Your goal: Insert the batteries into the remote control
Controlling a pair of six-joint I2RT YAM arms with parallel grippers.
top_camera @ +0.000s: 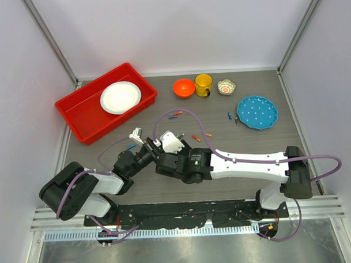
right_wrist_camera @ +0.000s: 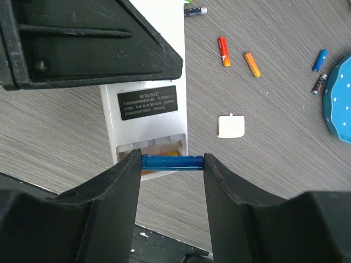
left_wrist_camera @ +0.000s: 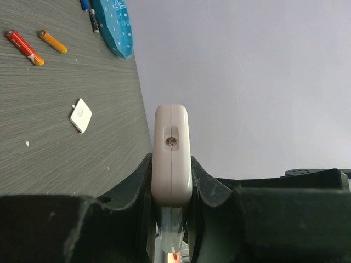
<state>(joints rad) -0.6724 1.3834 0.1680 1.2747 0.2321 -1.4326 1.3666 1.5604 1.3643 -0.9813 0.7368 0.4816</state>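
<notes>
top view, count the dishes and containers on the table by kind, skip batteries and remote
plates: 2 (white plate, blue plate)
bowls: 2 (orange bowl, patterned bowl)
mugs: 1 (yellow mug)
trays: 1 (red tray)
total: 6

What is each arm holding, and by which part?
Left jaws: remote control, clamped across its flat faces. Right jaws: blue battery, pinched by its two ends.

The red tray (top_camera: 77,112) is filling the worktop's far-left corner; an orange bowl (top_camera: 184,87), yellow mug (top_camera: 203,84) and patterned bowl (top_camera: 257,112) are crowding the far edge. Loose batteries (right_wrist_camera: 224,51) and a white cover (right_wrist_camera: 231,126) are littering the middle. Bare wood is lying open between the blue plate and the right arm (top_camera: 251,163).
</notes>
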